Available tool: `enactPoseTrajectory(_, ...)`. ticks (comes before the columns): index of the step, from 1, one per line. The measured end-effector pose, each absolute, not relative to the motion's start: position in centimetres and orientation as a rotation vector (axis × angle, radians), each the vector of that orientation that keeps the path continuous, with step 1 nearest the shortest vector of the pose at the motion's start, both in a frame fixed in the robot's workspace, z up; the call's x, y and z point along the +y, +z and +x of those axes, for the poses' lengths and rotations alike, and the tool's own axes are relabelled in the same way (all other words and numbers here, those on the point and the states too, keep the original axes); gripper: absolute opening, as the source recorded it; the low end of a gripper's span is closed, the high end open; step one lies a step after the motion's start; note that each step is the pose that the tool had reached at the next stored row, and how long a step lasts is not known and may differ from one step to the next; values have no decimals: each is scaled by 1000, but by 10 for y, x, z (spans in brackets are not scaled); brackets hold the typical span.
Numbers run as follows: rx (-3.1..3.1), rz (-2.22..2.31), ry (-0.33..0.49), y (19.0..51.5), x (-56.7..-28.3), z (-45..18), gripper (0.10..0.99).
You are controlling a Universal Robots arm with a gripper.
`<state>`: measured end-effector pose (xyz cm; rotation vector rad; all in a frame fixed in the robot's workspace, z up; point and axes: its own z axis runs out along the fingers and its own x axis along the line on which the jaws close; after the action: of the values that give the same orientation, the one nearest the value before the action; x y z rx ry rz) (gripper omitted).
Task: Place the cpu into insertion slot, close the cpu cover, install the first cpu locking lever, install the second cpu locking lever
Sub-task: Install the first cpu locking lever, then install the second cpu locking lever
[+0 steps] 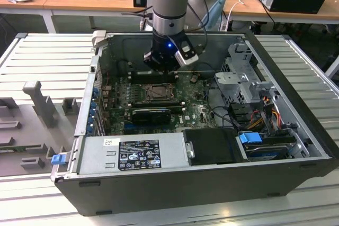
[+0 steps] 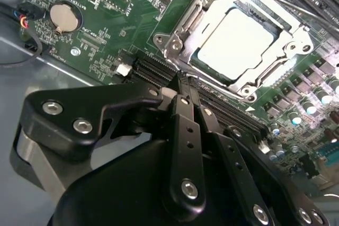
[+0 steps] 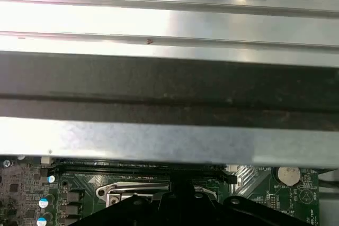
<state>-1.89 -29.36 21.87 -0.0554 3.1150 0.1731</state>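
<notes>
In the exterior view the open computer case (image 1: 175,178) lies on its side, with the power supply (image 1: 132,154) along its near edge at the exterior view's left and the drive cage (image 1: 241,78) toward the exterior view's right. Between them, on the green motherboard (image 1: 196,112), sits the insertion slot (image 1: 159,92). The gripper (image 1: 161,68) hangs just above its far edge.

In the second wrist view the gripper's (image 2: 183,80) fingers (image 2: 185,115) are pressed together with nothing between them, their tips touching or nearly touching the near edge of the cpu cover (image 2: 233,86). The cover lies flat over the cpu (image 2: 235,43), which is already seated — its bright face fills the square cut-out.

By my reading the step in hand is a locking lever. Doing it well means catching the thin wire squarely, then sweeping it down and under its hook without skidding onto the board.

The chip faces up; being square, it shows no long axis, and its edges run parallel to the memory slots (image 2: 212,101).
</notes>
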Motion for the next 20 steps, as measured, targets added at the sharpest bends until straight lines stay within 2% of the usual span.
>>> enactPoseTrajectory(20, 3115, -55, 169, 219, -314, -19, 106)
